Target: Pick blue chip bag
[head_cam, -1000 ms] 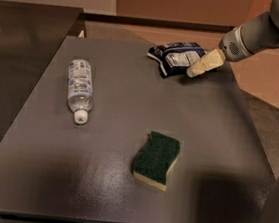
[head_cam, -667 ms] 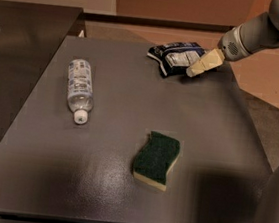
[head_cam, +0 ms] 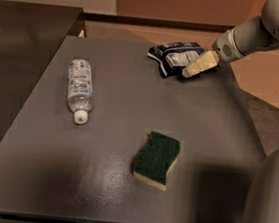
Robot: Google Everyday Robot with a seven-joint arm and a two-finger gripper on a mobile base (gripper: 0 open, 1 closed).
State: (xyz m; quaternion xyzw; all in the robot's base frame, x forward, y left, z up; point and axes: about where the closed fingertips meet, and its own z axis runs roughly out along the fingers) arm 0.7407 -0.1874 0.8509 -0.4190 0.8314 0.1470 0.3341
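Note:
The blue chip bag (head_cam: 173, 57) lies crinkled at the far right of the dark grey table (head_cam: 112, 130), with its white label panel facing up. My gripper (head_cam: 194, 67) reaches in from the upper right on the white arm (head_cam: 259, 34). It sits low at the bag's right end, touching or just over it. The bag rests on the table.
A clear plastic water bottle (head_cam: 79, 89) lies on its side at the left, cap towards me. A green-and-yellow sponge (head_cam: 157, 159) lies near the front middle. The table's right edge runs just past the bag. Part of the robot body (head_cam: 269, 209) fills the lower right corner.

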